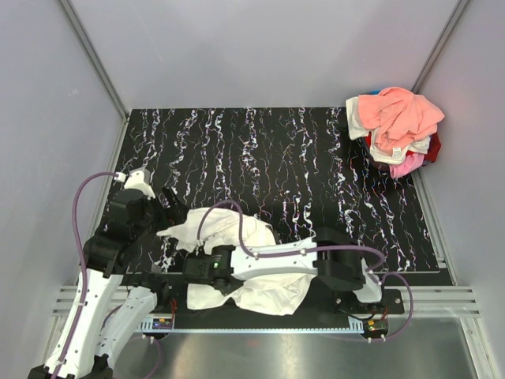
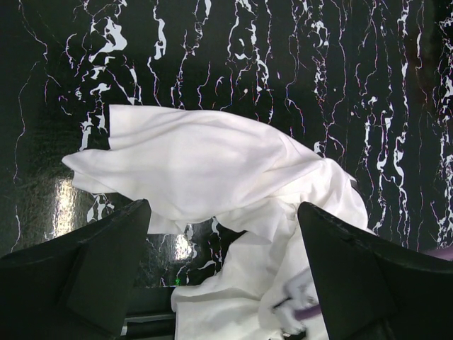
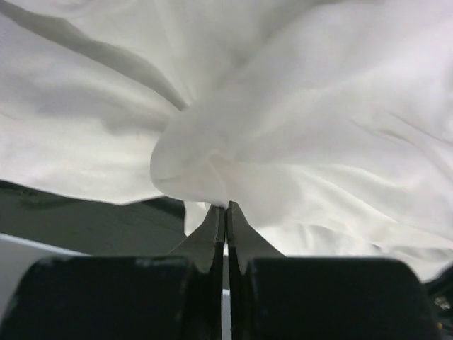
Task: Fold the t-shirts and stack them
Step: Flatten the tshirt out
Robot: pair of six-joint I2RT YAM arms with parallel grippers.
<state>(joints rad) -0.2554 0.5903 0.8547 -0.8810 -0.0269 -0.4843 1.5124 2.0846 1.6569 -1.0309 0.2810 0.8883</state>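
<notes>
Top external view, reading from the left: the left gripper (image 1: 164,202) hangs at about 8 o'clock of the black marbled table (image 1: 276,158), just above the left edge of the white t-shirt (image 1: 252,268). Its jaws stand wide and hold nothing; in its own wrist view a flat flap of white cloth lies between and beyond the two fingers. The white t-shirt sits crumpled at about 6 o'clock, close to the near edge, bunched and not spread, and no black print shows on it. The right arm reaches leftward across the shirt. In its wrist view the right gripper (image 3: 226,207) has its jaws pressed together with a pucker of white cloth gathered right at the tips, so it looks like a thin pinch on a fold. At about 1 o'clock, in the far right corner and well apart from both arms, the pile of t-shirts (image 1: 394,126) waits, salmon-peach on top with cream, pink and red beneath. The step in hand seems to be taking hold of the white shirt to open it flat, so folding is barely begun. Next, the left gripper needs to drop onto the near flap and close, so both arms can draw the cloth out taut.
</notes>
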